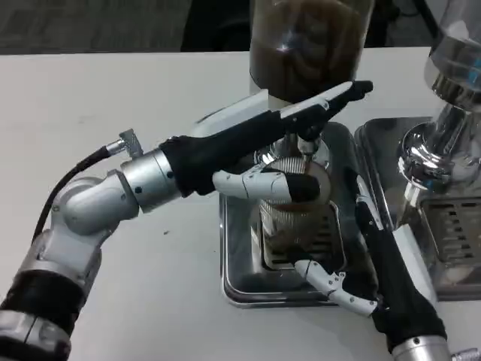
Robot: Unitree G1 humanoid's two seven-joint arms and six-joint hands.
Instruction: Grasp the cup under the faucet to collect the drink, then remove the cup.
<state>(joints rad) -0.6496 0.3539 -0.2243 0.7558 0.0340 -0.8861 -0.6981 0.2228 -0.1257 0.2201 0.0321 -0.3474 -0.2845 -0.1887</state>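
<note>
White table [113, 98], two steel drip trays [240, 289]

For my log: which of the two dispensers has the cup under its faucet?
The dispenser with dark drink, at picture centre: the ribbed cup stands on its tray, between both hands. The right-edge dispenser has none visible.
</note>
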